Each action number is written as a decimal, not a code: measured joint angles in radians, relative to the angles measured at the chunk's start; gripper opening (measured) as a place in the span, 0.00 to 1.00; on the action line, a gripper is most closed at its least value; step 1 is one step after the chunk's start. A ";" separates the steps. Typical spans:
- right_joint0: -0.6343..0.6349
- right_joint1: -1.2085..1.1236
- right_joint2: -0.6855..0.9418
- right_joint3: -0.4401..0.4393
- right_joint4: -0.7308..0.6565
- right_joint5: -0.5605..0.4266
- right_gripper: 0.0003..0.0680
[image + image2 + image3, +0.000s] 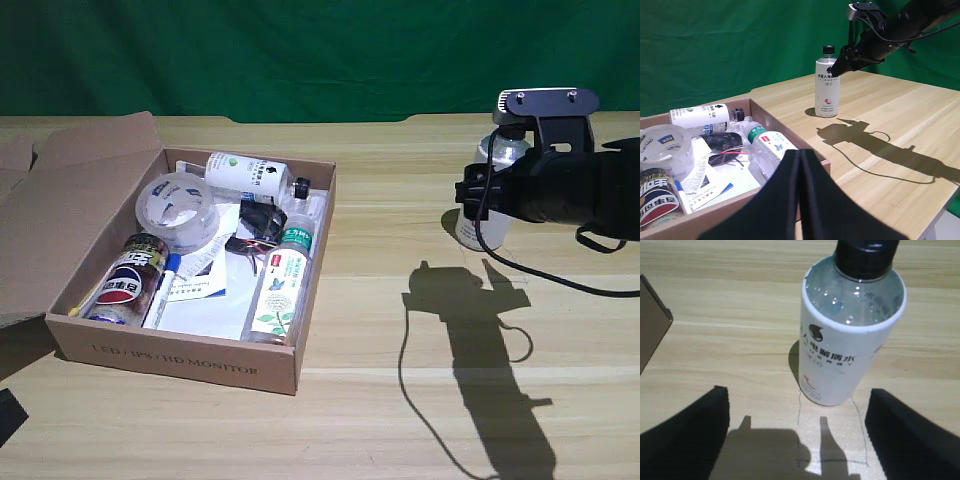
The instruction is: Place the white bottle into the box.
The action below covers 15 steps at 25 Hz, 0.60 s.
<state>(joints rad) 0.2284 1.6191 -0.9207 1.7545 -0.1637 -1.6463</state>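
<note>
On tabletop (400, 400), well apart from the box (180, 355) toward the exterior view's right: white bottle (847, 335) standing upright, black cap on, not yet lifted. Right pincer (795, 440) hovering near it, spread wide, fingers (685, 435) flanking the bottle base without touching, gripping nothing. Box already holding tape roll (177, 210), cola can (130, 280), green-labelled clear bottle (280, 285), another white bottle (245, 173). Task barely starting: grasping, carrying over, setting down in box all remaining.

A light wooden table (400, 400) stands before a green backdrop (300, 50), hard shadows falling across it
</note>
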 joint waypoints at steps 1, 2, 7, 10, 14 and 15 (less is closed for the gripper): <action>0.000 0.011 -0.010 0.001 -0.005 0.003 0.98; 0.000 0.027 -0.025 0.001 -0.008 0.003 0.98; 0.000 0.082 -0.072 0.002 -0.029 0.010 0.98; 0.000 0.112 -0.092 0.002 -0.041 0.010 0.98; 0.000 0.151 -0.116 0.002 -0.060 0.010 0.98; 0.000 0.158 -0.120 0.002 -0.067 0.011 0.98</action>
<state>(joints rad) 0.2284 1.7774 -1.0410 1.7570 -0.2302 -1.6355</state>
